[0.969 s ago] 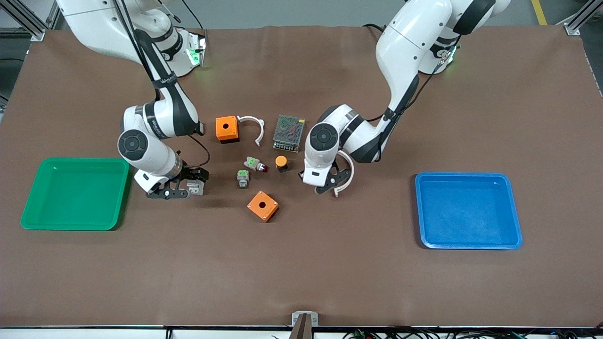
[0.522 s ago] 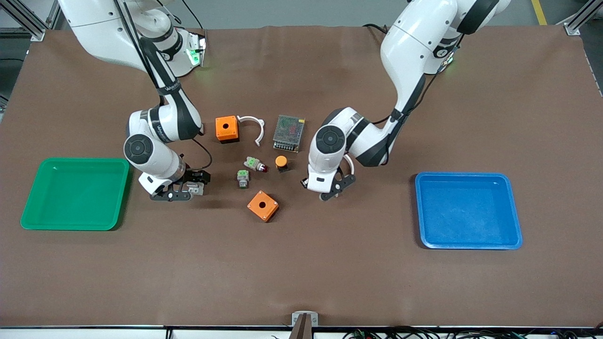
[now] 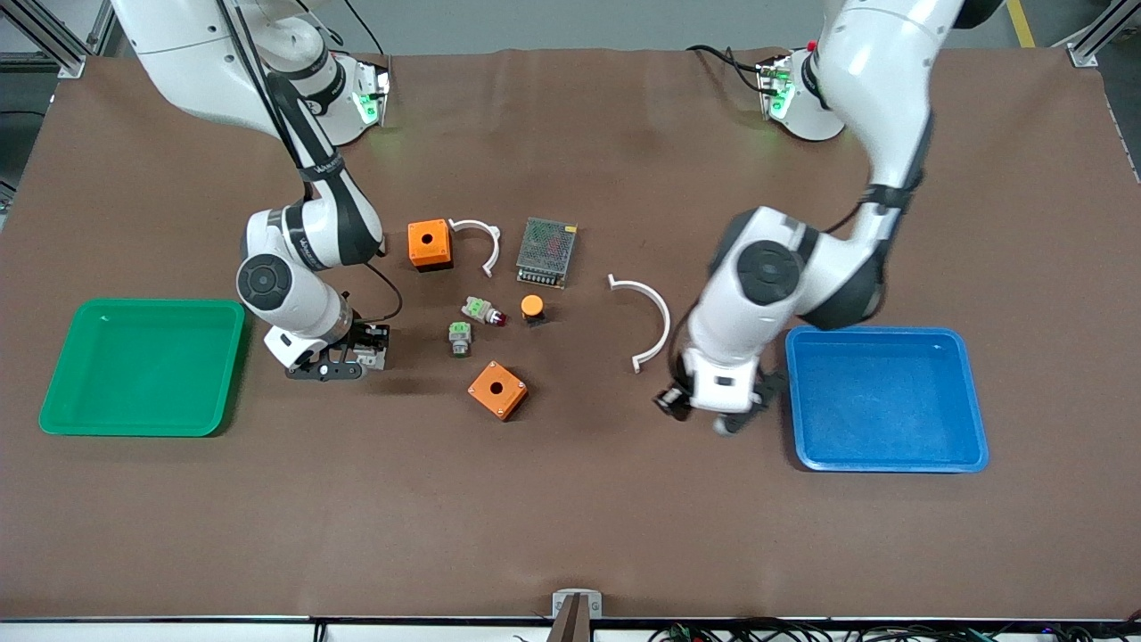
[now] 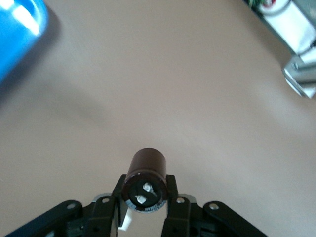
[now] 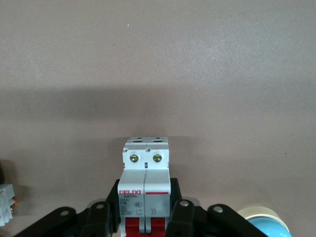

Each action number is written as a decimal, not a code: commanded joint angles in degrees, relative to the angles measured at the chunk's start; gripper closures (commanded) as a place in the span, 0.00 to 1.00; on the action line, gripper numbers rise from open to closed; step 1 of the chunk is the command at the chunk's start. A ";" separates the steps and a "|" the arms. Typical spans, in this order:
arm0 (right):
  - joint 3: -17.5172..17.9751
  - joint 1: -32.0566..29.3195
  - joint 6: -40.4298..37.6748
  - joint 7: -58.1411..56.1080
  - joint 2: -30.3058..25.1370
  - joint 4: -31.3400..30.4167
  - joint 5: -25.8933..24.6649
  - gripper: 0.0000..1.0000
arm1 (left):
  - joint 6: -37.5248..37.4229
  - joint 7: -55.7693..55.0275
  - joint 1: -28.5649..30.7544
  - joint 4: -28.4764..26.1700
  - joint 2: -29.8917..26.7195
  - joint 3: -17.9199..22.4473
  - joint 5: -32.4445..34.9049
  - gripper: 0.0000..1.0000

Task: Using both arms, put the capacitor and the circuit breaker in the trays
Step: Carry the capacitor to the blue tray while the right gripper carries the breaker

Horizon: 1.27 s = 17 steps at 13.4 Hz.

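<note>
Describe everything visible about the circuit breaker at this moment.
The small light-grey plastic circuit breaker is a two-pole block: two brass screws sit in its upper face, a red DELIXI label and stripe lie below them, and red toggle levers are at its base. The right arm's black end effector is shut on its sides, with nothing else touching it. It rests on bare brown table between the green tray and the small grey green-topped parts.

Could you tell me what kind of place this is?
Probably a robotics lab or test bench for sorting electrical parts. Two arms work over a brown mat between a green tray and a blue tray; aluminium frame posts stand at the corners.
</note>
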 commanded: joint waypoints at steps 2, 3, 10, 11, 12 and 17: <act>-0.28 -0.14 -0.02 0.72 -0.49 0.06 0.36 0.83 | -1.31 12.78 7.52 -2.42 -1.65 -0.62 0.78 0.99; -0.63 -0.93 -0.73 0.12 -1.19 0.41 0.36 0.83 | -1.31 17.61 9.98 -3.38 -1.74 -0.62 0.78 0.99; -1.33 -18.57 -20.85 -16.99 -3.83 13.67 -0.25 0.83 | -2.54 44.86 24.14 -11.38 -4.37 -0.62 0.86 0.99; -1.51 -21.65 -21.12 -21.55 -3.66 14.64 -0.34 0.83 | -2.46 47.78 26.07 -12.08 -4.29 -0.62 0.86 0.99; -1.51 -24.64 -20.95 -25.78 -3.48 15.26 -0.77 0.83 | -2.28 49.98 27.57 -12.87 -4.28 -0.62 0.86 0.99; -1.42 -34.50 -19.55 -34.86 -0.59 17.55 -3.06 0.83 | 1.13 57.90 31.45 -17.52 -3.76 -0.53 0.86 1.00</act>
